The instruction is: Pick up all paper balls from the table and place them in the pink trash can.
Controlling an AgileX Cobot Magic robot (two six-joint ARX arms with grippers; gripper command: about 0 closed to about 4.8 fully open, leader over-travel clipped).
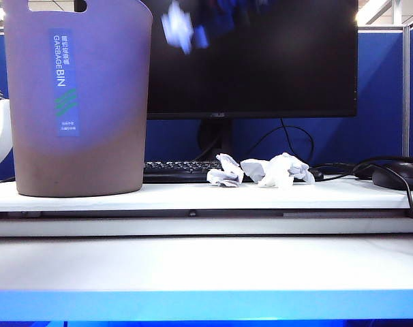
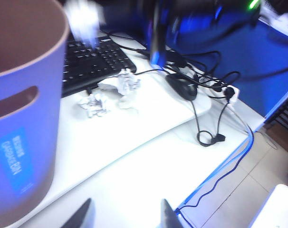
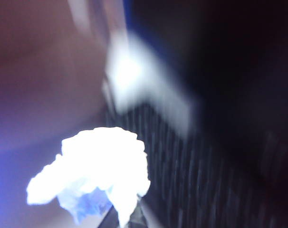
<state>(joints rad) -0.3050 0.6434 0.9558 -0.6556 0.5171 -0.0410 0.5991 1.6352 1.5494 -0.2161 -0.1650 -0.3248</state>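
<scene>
Up close to the right wrist camera, the right gripper (image 3: 127, 219) pinches a white paper ball (image 3: 99, 168), raised high in front of the monitor (image 1: 261, 61), beside the pink trash can (image 1: 77, 102). Two more paper balls (image 1: 225, 170) lie on the raised shelf by the keyboard (image 2: 89, 59). Over the bare table (image 1: 206, 262), the left gripper (image 2: 122, 216) has its fingers spread, holding nothing. I'd bring the held ball squarely over the can's mouth before letting go, well clear of the rim.

An office desk is indicated: monitor (image 1: 251, 58), keyboard (image 1: 176, 169), mouse (image 1: 399, 177), and blue cubicle partition (image 1: 380, 95) are seen.
</scene>
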